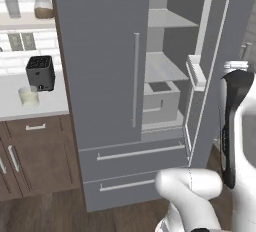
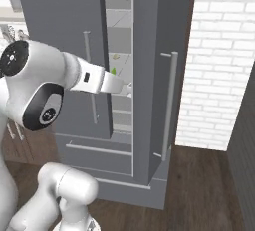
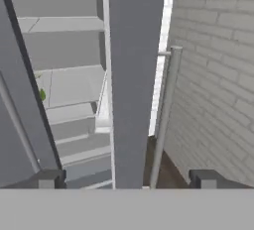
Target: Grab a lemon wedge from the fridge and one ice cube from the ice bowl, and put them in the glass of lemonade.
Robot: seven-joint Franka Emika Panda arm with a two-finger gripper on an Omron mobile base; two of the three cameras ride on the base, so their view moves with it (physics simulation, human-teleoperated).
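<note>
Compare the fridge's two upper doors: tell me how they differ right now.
The left door is shut flat against the fridge, while the right door is swung open, exposing the shelves. The left door shows its plain outer face; in the left base view the right door shows its inner face with white door shelves. Both are matte grey with a long vertical silver bar handle.

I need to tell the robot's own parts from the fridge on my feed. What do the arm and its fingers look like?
The arm is made of smooth, rounded white segments with dark, nearly black joint panels; one round joint cap has small pale markings. No loose cables show. In the hand view the gripper ends in two small, blocky dark grey fingers.
</note>
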